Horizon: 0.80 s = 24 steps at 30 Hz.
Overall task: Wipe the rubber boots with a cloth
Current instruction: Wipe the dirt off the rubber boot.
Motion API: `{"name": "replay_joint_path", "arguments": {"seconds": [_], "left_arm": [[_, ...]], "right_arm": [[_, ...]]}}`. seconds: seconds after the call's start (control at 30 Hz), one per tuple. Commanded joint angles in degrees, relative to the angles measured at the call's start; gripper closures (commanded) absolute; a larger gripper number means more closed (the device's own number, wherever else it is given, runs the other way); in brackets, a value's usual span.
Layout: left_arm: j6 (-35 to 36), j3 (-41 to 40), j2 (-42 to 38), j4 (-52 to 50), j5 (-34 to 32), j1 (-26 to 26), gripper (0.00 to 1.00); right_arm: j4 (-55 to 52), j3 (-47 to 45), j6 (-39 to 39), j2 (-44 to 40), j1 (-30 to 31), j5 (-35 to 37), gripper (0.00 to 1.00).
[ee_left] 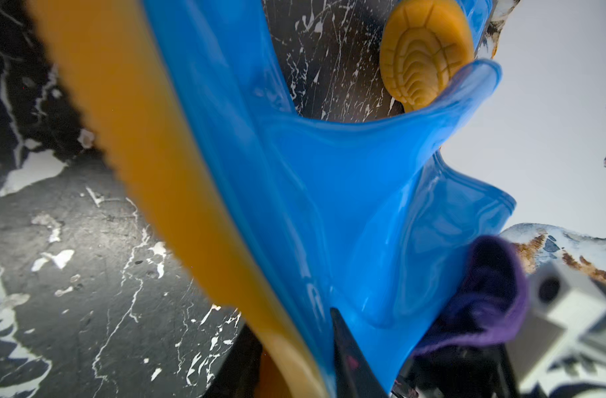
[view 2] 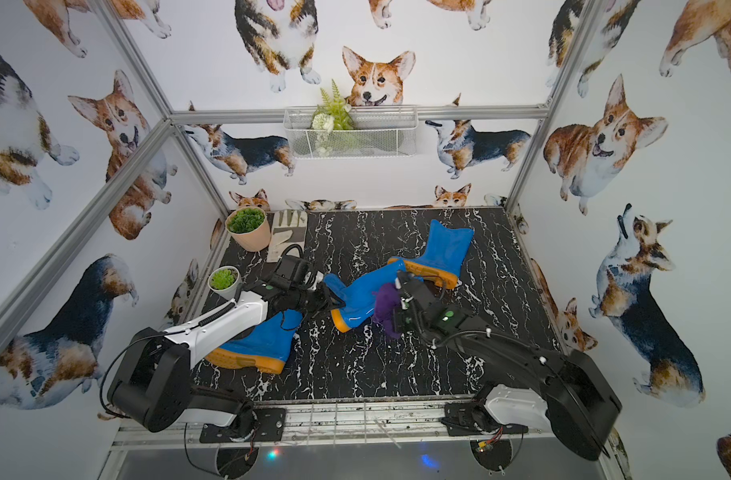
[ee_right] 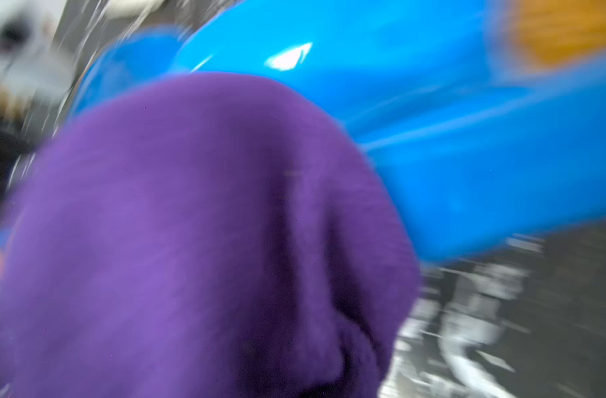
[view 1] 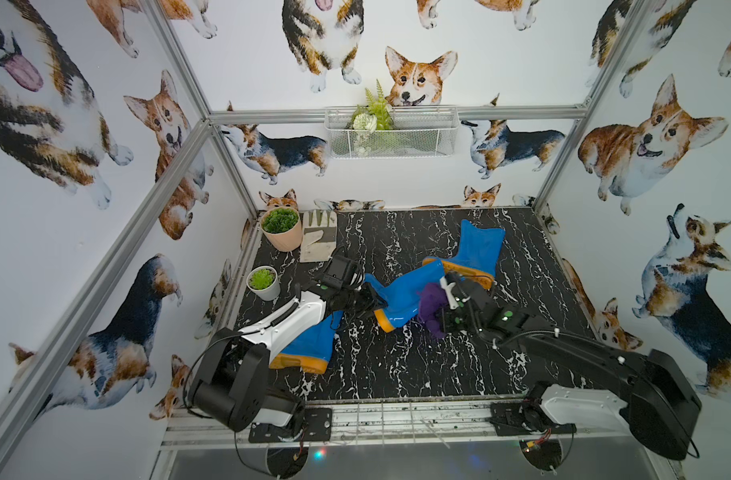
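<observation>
Three glossy blue rubber boots with orange soles show in both top views. One boot (view 1: 478, 249) (view 2: 444, 249) lies at the back right. Another boot (view 1: 309, 345) (view 2: 259, 347) lies at the front left, partly under my left arm. The middle boot (view 1: 405, 291) (view 2: 361, 297) (ee_left: 329, 189) (ee_right: 432, 138) is held at its foot end by my left gripper (view 1: 365, 298) (view 2: 324, 298) (ee_left: 294, 361), which is shut on it. My right gripper (view 1: 443, 315) (view 2: 401, 309) is shut on the purple cloth (view 1: 432, 307) (view 2: 385, 307) (ee_left: 484, 293) (ee_right: 208, 241), which presses against that boot's side. The cloth hides the right fingers in the right wrist view.
A peach plant pot (view 1: 281, 230) and a beige-and-white work glove (view 1: 318, 241) sit at the back left. A small white plant pot (view 1: 264, 282) stands by the left wall. A wire basket (view 1: 390, 133) hangs on the back wall. Walls close in the black marble table (view 1: 417, 374).
</observation>
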Motion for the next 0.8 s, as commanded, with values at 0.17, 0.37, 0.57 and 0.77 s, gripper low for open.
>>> {"name": "replay_joint_path", "arguments": {"seconds": [0.17,0.37,0.57,0.77], "left_arm": [[2.2,2.4,3.1,2.8,4.7,0.0,1.00],[2.3,2.8,3.5,2.6,4.4,-0.1,1.00],[3.5,2.5,2.3,0.5,3.5,-0.6,1.00],[6.9,0.2,1.3,-1.9,1.6,-0.6,1.00]], "right_arm": [[-8.9,1.0,1.0,-12.2,-0.7,-0.5,1.00],[-2.0,10.7,-4.2,3.5,21.0,6.9,1.00],[-4.0,15.2,-4.4,15.0,19.1,6.9,1.00],[-7.9,0.9,7.2,3.9,-2.9,-1.3,1.00]]}}
